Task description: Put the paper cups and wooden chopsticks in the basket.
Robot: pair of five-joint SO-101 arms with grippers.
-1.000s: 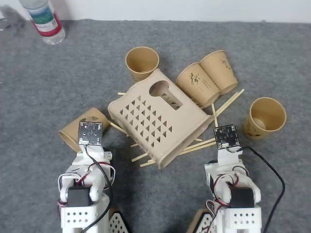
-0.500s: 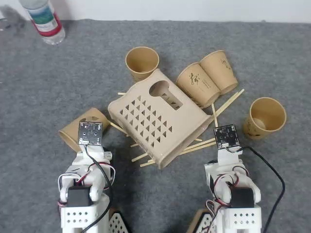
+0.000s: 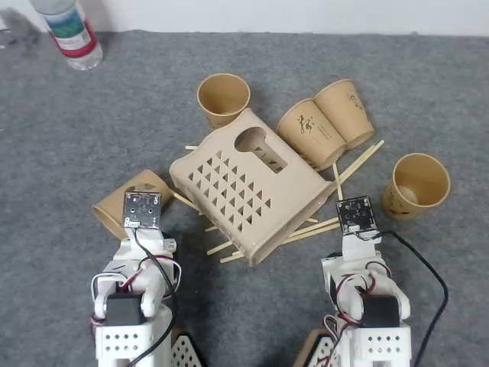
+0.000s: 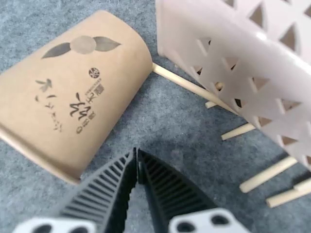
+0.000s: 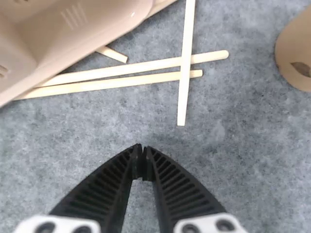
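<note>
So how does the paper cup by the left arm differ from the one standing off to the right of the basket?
The left cup lies on its side, printed wall up; the right cup stands upright, mouth open upward. The left cup lies just ahead of the shut left gripper, with a chopstick running up to it; the right cup stands clear of the chopsticks. Both are tan paper cups outside the basket.
</note>
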